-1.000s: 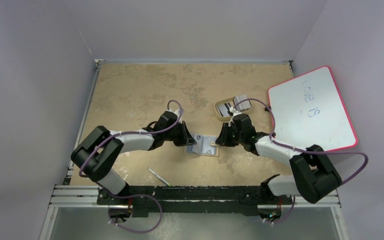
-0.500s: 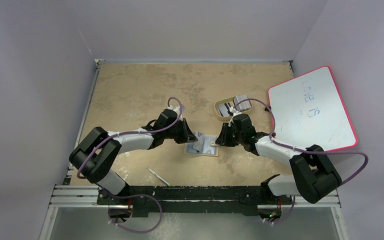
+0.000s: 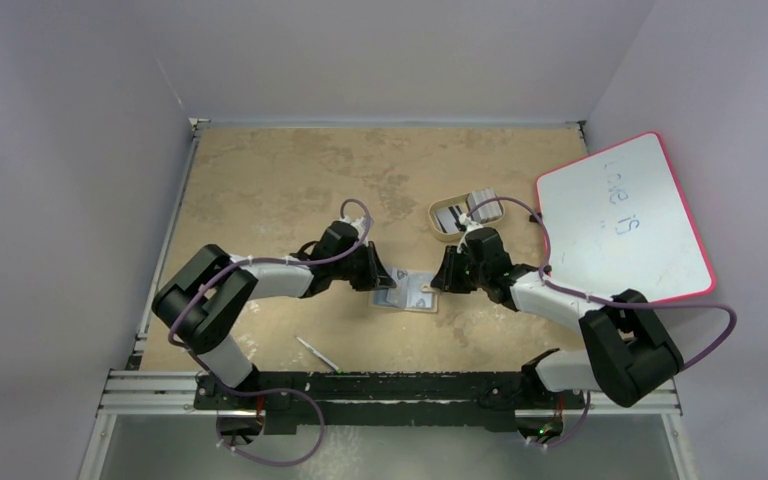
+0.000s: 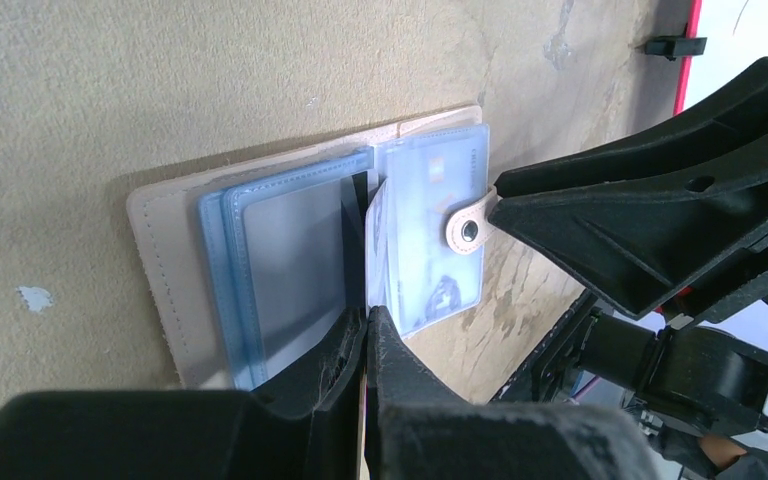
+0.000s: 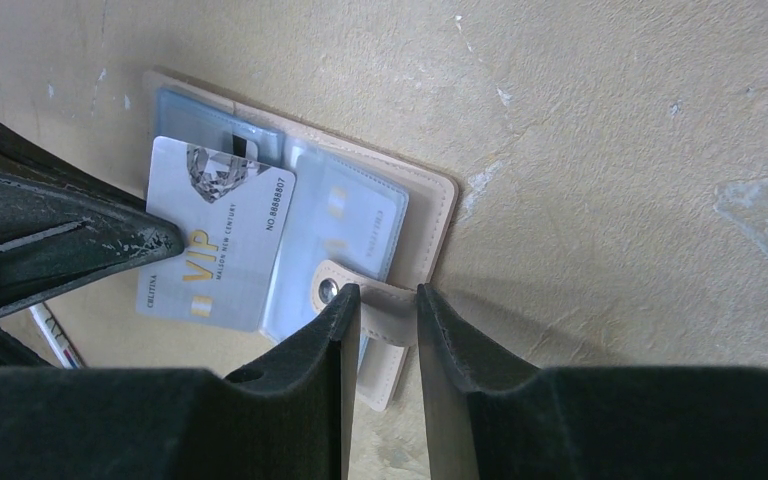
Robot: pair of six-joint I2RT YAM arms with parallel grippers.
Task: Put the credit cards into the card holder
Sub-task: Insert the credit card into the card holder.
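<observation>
The tan card holder [image 3: 418, 293] lies open on the table between both arms, its blue-grey pockets [image 4: 280, 260] facing up. My left gripper [image 4: 368, 312] is shut on a pale credit card [image 5: 215, 245] marked VIP, seen edge-on [image 4: 372, 230] in the left wrist view. The card stands tilted over the holder's middle fold, with one corner at a pocket [image 5: 230, 140]. My right gripper [image 5: 388, 292] straddles the holder's snap tab [image 5: 385, 310] at the holder's right edge, both fingers against it. More credit cards [image 3: 480, 203] lie in the beige tray.
The beige oval tray [image 3: 438, 226] sits just behind my right gripper [image 3: 442, 279]. A pink-edged whiteboard [image 3: 625, 215] leans at the right. A thin white pen [image 3: 317, 353] lies near the front edge, left of centre.
My left arm has shifted a little to the right, and the card has tipped up more on edge over the holder. The right arm and the holder have stayed still.
</observation>
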